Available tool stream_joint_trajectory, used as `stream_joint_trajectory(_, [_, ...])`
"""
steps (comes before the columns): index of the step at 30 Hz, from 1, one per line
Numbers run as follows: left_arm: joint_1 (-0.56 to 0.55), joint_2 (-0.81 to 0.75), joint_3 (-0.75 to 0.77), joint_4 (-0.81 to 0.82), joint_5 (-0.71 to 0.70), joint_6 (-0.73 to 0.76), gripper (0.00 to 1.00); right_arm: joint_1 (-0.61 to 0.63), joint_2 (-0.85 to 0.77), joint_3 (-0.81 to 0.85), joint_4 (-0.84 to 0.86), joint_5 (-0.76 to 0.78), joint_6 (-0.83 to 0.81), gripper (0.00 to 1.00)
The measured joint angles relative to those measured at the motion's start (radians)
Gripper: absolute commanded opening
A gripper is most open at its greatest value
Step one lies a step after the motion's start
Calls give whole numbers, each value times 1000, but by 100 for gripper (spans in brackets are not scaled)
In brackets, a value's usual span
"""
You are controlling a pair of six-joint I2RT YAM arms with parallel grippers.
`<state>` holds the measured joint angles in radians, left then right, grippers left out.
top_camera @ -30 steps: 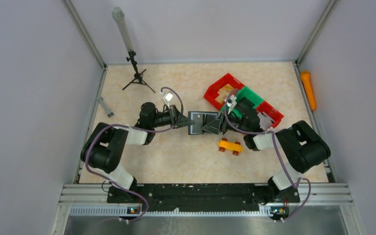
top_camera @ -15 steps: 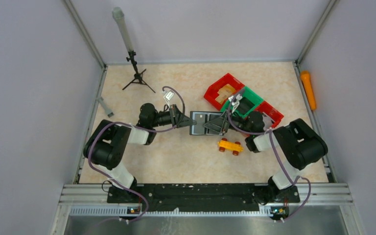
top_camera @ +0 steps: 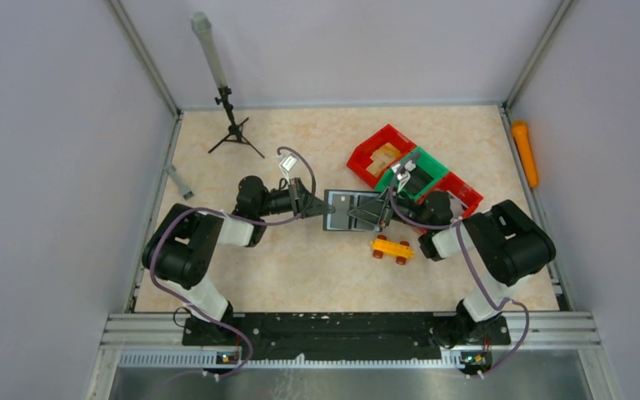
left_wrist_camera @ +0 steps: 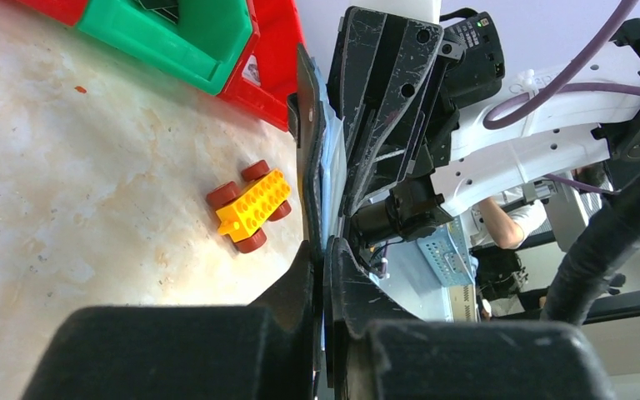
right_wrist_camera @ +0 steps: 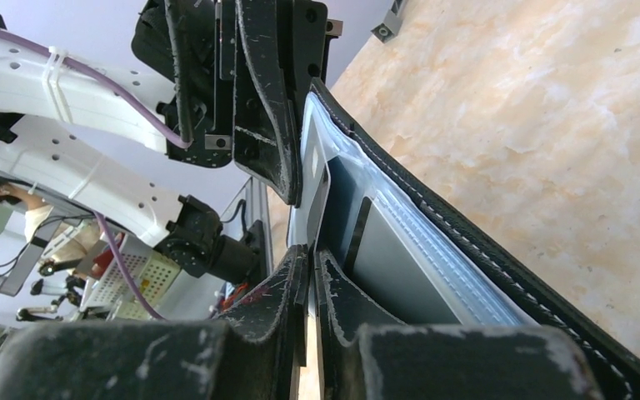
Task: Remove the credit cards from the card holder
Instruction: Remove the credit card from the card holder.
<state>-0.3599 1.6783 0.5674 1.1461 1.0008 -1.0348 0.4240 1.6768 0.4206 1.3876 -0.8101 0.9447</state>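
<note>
While both arms reach inward from their bases at the near edge, elbows pushed outward, their wrists lie low over the middle of the table (top_camera: pixel 283 267) and point at each other. The left gripper (top_camera: pixel 313 205) comes in from the left and the right gripper (top_camera: pixel 374 213) from the right. The card holder (top_camera: pixel 343 208) sits between them, opened out with its greyish inner face up. It is just left of the red and green bins (top_camera: pixel 417 171) and just beyond the yellow toy car (top_camera: pixel 392 248).

From above, the fingers are too small and dark to read. The left wrist view shows the left fingers (left_wrist_camera: pixel 296 283) pressed together on the holder's black edge, with the holder seen edge-on and running away toward the right gripper's body. It also shows the toy car on the table beside the holder.

The right wrist view shows the right fingers (right_wrist_camera: pixel 275 308) drawn almost together, pinching a thin pale sheet (right_wrist_camera: pixel 310 167) that lies against the holder's inner face. Whether that sheet is a card or a clear pocket I cannot tell. This view also shows the holder's stitched black cover and the left fingers clamped at its far end.
</note>
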Motion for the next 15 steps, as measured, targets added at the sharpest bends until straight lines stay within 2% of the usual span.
stream_joint_trajectory(6, [6,0,-2,1,2,0,10,-2,0,-2,10,0,3,0])
stream_joint_trajectory(12, [9,0,-5,6,2,0,17,-3,0,-2,11,0,3,0])
stream_joint_trajectory(15, [19,0,-7,6,1,0,16,-9,0,-2,11,0,3,0])
